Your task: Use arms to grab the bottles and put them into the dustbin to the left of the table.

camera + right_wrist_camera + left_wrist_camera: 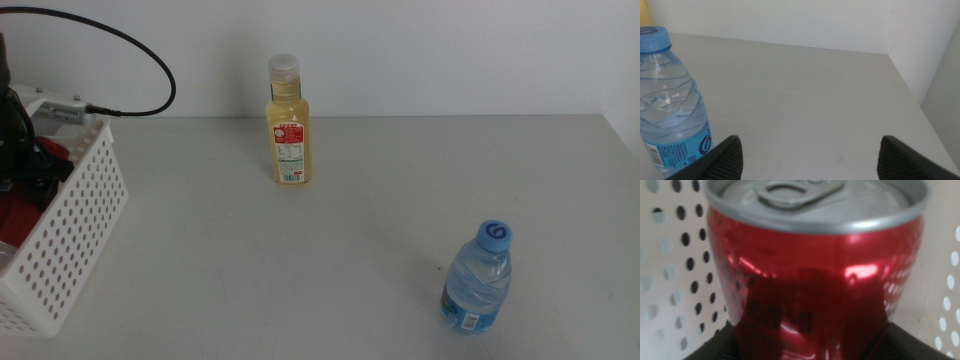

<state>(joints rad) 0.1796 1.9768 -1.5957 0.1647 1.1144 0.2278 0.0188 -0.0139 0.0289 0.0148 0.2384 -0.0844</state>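
1. Step in hand: the red can (815, 280) is gripped by the left hand (810, 340), whose two dark jaws are closed against the can's lower sides. Perforated white walls are seen behind the can on both sides in the left wrist view, so the can is judged to be inside the white perforated dustbin (85, 215), or just above its floor.
2. In the middle view, the left arm is seen over the dustbin at the left edge of the worktop (350, 270), with something red visible inside the basket.
3. The right hand (807, 155) is spread wide and holds nothing. It waits low over the worktop, with the clear water bottle (670, 100) just beside one jaw but not between the jaws.
4. Still to be binned: the yellow-liquid bottle (286, 125), upright near the rear of the worktop, and the water bottle, upright at the near right.
5. Next move, as judged: the left jaws are to be parted so that the can drops, and the arm is then to be raised clear of the basket walls.
6. Whether the can rests on the dustbin floor cannot be told.
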